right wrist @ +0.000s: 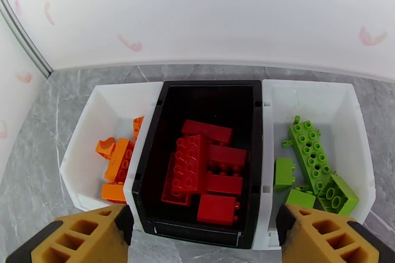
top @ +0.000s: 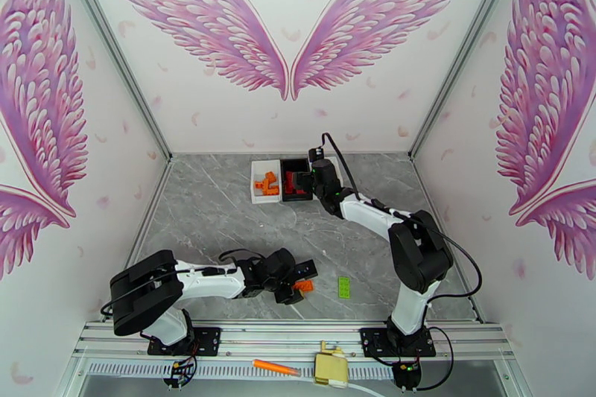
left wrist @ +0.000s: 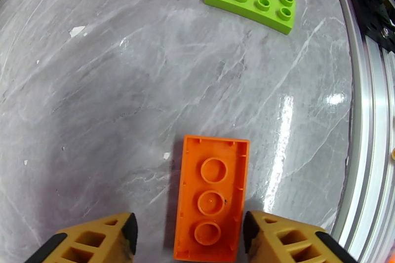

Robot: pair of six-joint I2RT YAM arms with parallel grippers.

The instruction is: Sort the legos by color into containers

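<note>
I have the left claw (left wrist: 187, 232) low over the table near my own edge, with one orange brick (left wrist: 211, 205) lying between its fingers. The brick is upside down, hollow side up. In the left wrist view its long axis runs from 12 to 6 o'clock, and the fingers stand at 9 and 3, so they face its two long sides across the narrow width. The 3 o'clock finger looks to be at or against the brick's edge, while the 9 o'clock finger has bare table between it and the brick. I read that as not yet clamped, with nothing lifted.

From above, the white bin with the orange bricks (top: 257, 165) lies at about 11 o'clock from the left claw (top: 298, 284), well apart, at the far end of the table. I judge that the carry will go that way once the grip is firm.

A green brick (top: 343, 286) lies flat on the table, studs up, at 3 o'clock from the orange one. It is near the left claw and far from the right.

The right claw (right wrist: 205, 219) hangs released and empty over the near rim of the black bin (right wrist: 207, 84), which holds the red bricks. The white bin with the green bricks (right wrist: 316, 86) is at its 3 o'clock.
</note>
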